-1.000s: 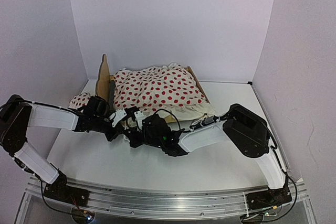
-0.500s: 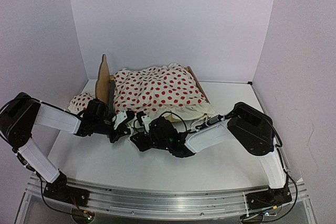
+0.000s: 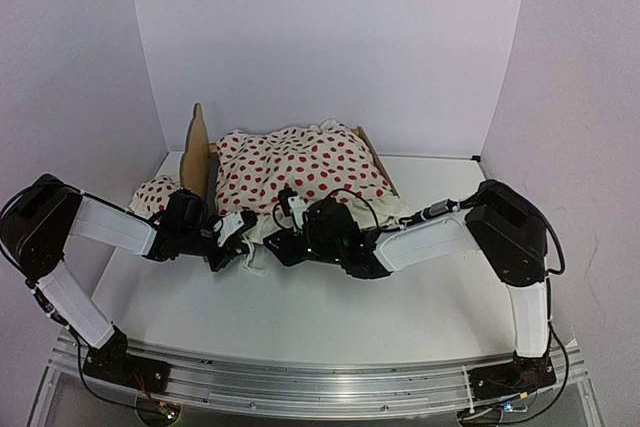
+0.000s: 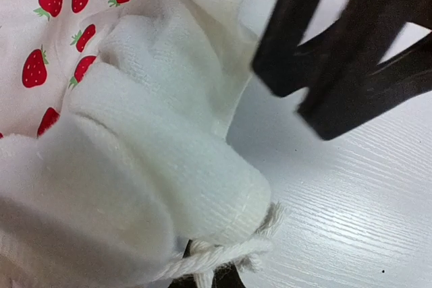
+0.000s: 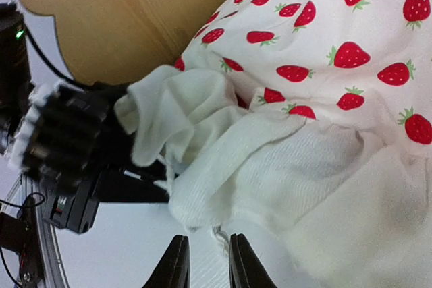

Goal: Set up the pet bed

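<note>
A white worktop [image 3: 330,317] walled in pale panels carries the pet bed [image 3: 197,147], which sits toward the back, left of centre. Its wavy plywood headboard stands upright at the left end, and one low side rail shows along the far right. A strawberry-print blanket [image 3: 300,172] with a white ruffled hem is heaped over the frame, hiding the base and spilling over the near side toward the arms. A small matching pillow [image 3: 152,190] lies on the worktop outside the bed, just beside the headboard's left face. Both arms reach in low from either side and meet at the blanket's near-left corner. The left pincer [image 3: 232,239] is clenched on the cord at the bunched white hem. The right pincer [image 5: 206,268] is released, its fingers slightly parted and grasping nothing, just beside the same fold of hem.
</note>
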Robot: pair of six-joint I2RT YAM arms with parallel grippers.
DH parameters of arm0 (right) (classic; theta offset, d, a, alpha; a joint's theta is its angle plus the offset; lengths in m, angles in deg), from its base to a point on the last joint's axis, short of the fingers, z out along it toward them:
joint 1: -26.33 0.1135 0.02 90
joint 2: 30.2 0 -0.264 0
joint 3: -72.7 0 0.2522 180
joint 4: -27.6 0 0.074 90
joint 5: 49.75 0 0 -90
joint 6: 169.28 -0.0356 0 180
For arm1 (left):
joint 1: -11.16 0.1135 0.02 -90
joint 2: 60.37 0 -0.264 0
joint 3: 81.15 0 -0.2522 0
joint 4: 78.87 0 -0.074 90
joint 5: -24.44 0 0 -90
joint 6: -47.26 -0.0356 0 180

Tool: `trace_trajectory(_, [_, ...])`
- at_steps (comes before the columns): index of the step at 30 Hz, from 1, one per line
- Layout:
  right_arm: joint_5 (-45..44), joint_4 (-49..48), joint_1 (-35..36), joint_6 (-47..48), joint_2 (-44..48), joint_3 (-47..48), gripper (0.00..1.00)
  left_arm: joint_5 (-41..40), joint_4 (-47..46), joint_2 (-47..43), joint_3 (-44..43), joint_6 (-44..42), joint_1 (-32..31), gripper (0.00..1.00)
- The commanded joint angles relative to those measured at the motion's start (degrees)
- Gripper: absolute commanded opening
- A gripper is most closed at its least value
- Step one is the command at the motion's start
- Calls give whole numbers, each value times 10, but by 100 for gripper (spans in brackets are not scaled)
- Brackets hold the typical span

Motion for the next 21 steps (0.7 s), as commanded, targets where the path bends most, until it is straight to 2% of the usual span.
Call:
trace_trajectory(1, [22,0,-3,-16,-51,59,24,10,-27,10,-12,-1,2,0])
trace_trajectory(12, [48,-21,-4,-54,-107,109,20,22,-30,10,-5,-4,3,0])
trace_trajectory(21, [70,-77,-13,-108,-136,116,21,23,-24,8,-12,-3,2,0])
